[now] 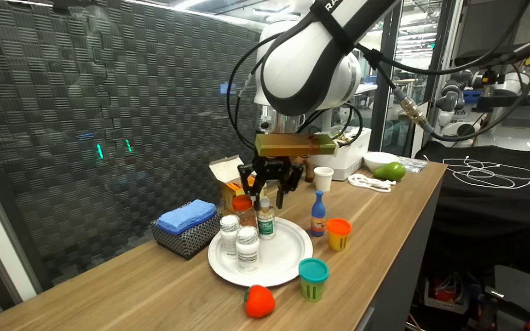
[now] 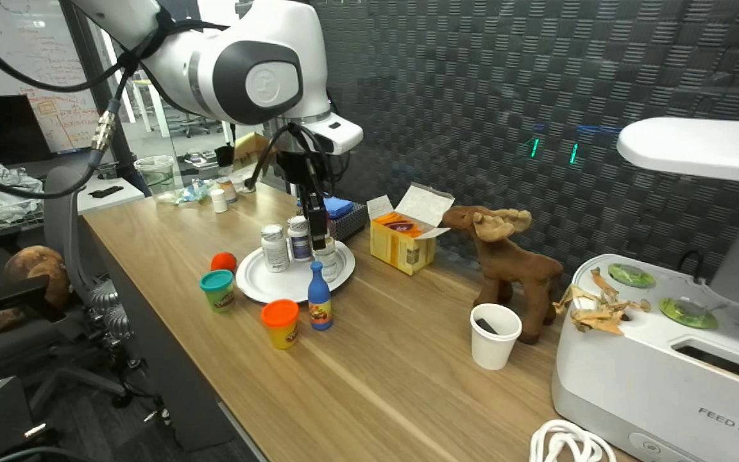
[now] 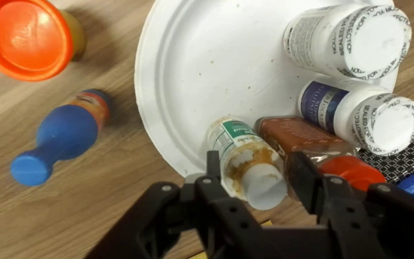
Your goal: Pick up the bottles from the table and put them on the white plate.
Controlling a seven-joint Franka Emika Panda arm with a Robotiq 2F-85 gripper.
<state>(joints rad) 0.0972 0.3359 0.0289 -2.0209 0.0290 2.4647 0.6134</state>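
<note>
Wrist view: the gripper (image 3: 258,163), fingers apart, straddles a green-labelled bottle (image 3: 247,158) on the plate (image 3: 228,50); both exterior views place that between the long tabletop (image 1: 164,285) edges

From opposite sides, both exterior views look down across the surface (image 1: 131,285), sharing the plate (image 2: 280,285); the wrist view faces it closely from above.

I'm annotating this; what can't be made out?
Red-capped jar: partly hidden by the fingers in the wrist view.
White plate: cut off by the wrist view's top edge.
Front white bottle: fine print too small in an exterior view.
Paper cup: inside partly hidden by its wall in an exterior view.
</note>
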